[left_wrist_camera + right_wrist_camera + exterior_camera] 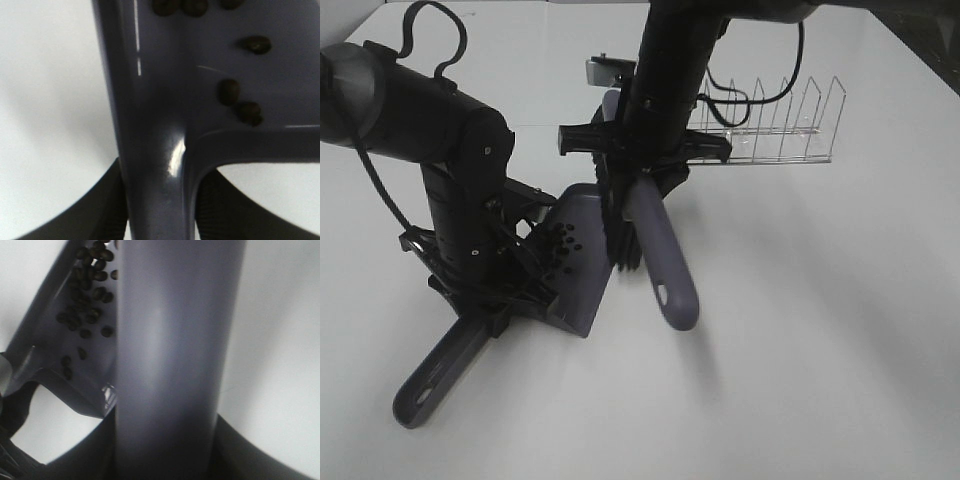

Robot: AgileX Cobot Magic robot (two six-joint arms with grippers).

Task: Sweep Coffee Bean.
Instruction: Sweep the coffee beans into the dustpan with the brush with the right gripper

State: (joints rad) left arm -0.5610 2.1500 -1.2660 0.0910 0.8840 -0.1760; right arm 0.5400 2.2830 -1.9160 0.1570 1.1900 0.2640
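A grey-purple dustpan (pixel 585 275) lies on the white table, and my left gripper (pixel 500 300) is shut on its handle (pixel 435 375). Several dark coffee beans (pixel 563 245) lie inside the pan; they also show as coffee beans (pixel 229 92) in the left wrist view and coffee beans (pixel 90 300) in the right wrist view. My right gripper (pixel 638 185) is shut on the grey-purple brush handle (pixel 665 265), and the black bristles (pixel 620 240) stand at the pan's open edge. The brush handle (pixel 170 365) fills the right wrist view. The dustpan handle (pixel 155 175) runs between my left fingers (pixel 100 212).
A metal wire rack (pixel 770 125) stands at the back right of the white table (pixel 820 350). No loose beans show on the table outside the pan.
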